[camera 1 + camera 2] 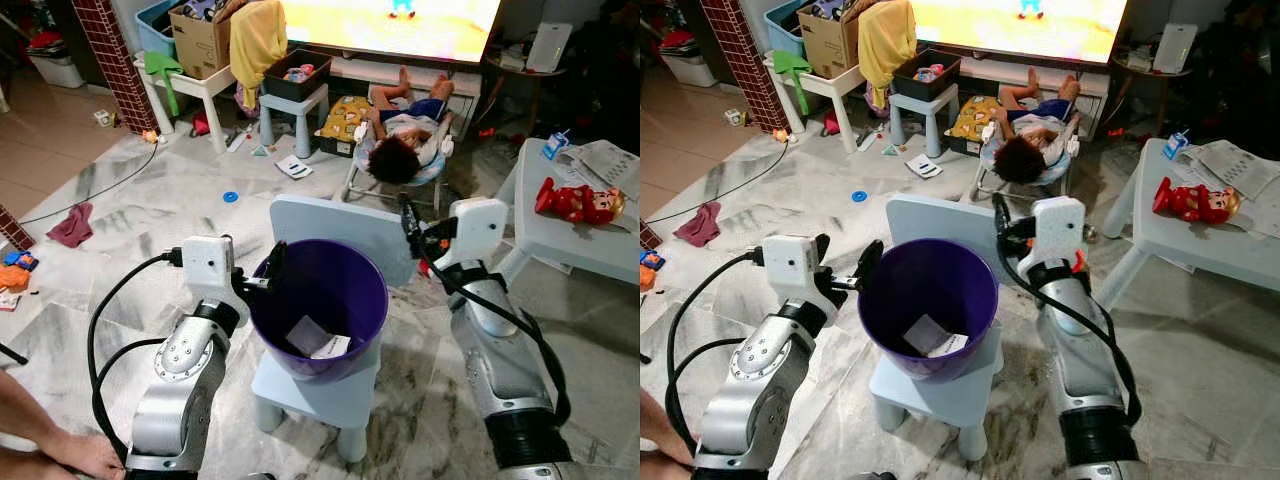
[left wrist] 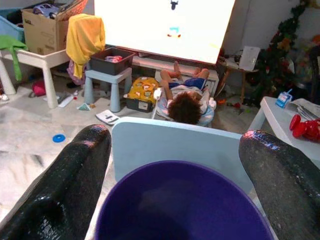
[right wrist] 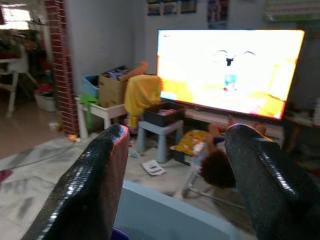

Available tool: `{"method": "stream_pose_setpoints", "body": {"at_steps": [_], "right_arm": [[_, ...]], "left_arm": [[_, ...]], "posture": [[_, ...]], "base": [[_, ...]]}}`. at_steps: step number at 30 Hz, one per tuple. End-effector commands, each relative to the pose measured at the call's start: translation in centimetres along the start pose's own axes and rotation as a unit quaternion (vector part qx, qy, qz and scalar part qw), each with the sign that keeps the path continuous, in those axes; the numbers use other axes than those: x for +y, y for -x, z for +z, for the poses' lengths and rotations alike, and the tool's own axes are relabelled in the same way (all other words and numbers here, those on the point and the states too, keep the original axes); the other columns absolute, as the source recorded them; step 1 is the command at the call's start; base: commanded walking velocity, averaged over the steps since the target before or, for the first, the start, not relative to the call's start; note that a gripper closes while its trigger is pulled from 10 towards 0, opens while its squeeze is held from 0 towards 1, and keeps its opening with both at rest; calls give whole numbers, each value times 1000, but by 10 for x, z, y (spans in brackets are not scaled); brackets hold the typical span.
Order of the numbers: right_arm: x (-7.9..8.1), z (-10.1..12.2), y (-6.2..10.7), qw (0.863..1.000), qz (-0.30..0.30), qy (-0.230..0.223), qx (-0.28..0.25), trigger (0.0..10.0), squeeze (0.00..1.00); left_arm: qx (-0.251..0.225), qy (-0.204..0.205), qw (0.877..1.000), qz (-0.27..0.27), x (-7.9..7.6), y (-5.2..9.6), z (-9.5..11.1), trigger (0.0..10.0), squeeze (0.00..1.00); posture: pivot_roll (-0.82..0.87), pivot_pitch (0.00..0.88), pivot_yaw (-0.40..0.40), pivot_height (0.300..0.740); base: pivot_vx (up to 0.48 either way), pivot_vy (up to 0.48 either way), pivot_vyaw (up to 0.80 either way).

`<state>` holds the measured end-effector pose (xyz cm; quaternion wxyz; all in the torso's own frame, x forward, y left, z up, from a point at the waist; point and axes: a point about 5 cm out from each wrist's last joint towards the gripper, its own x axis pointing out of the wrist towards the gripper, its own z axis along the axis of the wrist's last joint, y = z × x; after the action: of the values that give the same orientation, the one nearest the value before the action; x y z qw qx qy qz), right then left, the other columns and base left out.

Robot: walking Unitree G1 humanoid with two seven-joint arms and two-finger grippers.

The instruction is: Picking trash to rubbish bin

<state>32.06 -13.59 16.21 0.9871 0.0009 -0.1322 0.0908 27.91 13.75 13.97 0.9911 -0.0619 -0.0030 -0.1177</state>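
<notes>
A purple bin point(image 1: 330, 272) stands on the seat of a small light-blue chair point(image 1: 330, 228), right in front of me. A piece of white paper trash point(image 1: 318, 338) lies on the bin's bottom. My left gripper point(image 1: 250, 258) is at the bin's left rim, open, one finger beside the rim; in the left wrist view the left gripper point(image 2: 172, 135) looks over the bin point(image 2: 180, 200). My right gripper point(image 1: 415, 228) is open with nothing in it, raised by the right end of the chair back; the right gripper point(image 3: 177, 132) points toward the TV.
A child point(image 1: 398, 145) lies in a bouncer behind the chair, before a large TV point(image 1: 390, 20). A white table point(image 1: 570, 240) with a red doll point(image 1: 575, 203) stands at right. A person's leg point(image 1: 40, 430) is at lower left. A red cloth point(image 1: 72, 225) and blue ring point(image 1: 230, 197) lie on the floor.
</notes>
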Motion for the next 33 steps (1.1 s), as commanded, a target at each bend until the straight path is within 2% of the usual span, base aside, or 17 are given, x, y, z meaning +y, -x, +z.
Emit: {"method": "stream_pose_setpoints", "body": {"at_steps": [1, 3, 13, 22, 23, 25, 26, 27, 28, 29, 30, 32, 33], "right_arm": [[-9, 3, 3, 1000, -19, -5, 4, 10000, 1000], [-12, 4, 3, 1000, -25, -7, 10, 10000, 1000], [-11, 12, 1, 1000, -19, -3, 24, 10000, 1000], [-13, 16, 0, 999, -19, 0, 28, 10000, 1000], [-12, 17, 0, 1000, -16, 1, 26, 10000, 902], [-10, 18, 0, 1000, -9, 4, 24, 10000, 788], [-10, 18, 0, 1000, -9, 3, 24, 10000, 639], [-10, 17, 0, 1000, -8, 3, 26, 10000, 541], [-10, 17, 0, 1000, -6, 3, 26, 10000, 345], [-10, 17, -1, 1000, -5, 4, 27, 10000, 345], [-10, 17, -1, 1000, -4, 4, 27, 10000, 286], [-10, 18, -2, 1000, -2, 5, 27, 10000, 51], [-9, 19, -3, 1000, 0, 6, 27, 10000, 0]], "left_arm": [[8, 3, 1000, 3, 0, -3, -1, 10000, 0], [10, 9, 1000, 1, -1, -5, -2, 10000, 0], [10, 39, 999, -1, -7, -11, -4, 10000, 0], [8, 44, 999, 0, -8, -14, -4, 10000, 0], [7, 46, 999, -1, -8, -15, -4, 10000, 0], [5, 49, 999, -2, -9, -15, -3, 10000, 0], [5, 51, 999, -3, -9, -16, -3, 10000, 0], [5, 53, 999, -4, -10, -16, -4, 10000, 0], [5, 54, 999, -4, -10, -16, -4, 10000, 0], [5, 54, 999, -4, -10, -16, -4, 10000, 0], [5, 54, 999, -4, -10, -16, -4, 10000, 0], [5, 55, 998, -4, -10, -16, -5, 10000, 0], [5, 56, 998, -4, -10, -16, -5, 10000, 0]], "posture": [[16, 51, -9, 740], [10, 48, -10, 740], [-2, 41, -27, 740], [-12, 38, -38, 740], [-13, 38, -39, 740], [-15, 36, -41, 740], [-16, 35, -42, 740], [-15, 33, -45, 740], [-15, 32, -46, 740], [-15, 31, -48, 740], [-16, 30, -49, 740], [-14, 26, -52, 740], [-13, 26, -54, 740]], "base": [[0, 0, -800], [0, 0, -800], [0, 0, -800], [0, 0, -790], [0, 0, 0], [0, 0, 0], [0, 0, 0], [0, 0, 0], [0, 277, 0], [0, 277, 0], [0, 292, 0], [0, 289, 0], [0, 292, 0]]}}
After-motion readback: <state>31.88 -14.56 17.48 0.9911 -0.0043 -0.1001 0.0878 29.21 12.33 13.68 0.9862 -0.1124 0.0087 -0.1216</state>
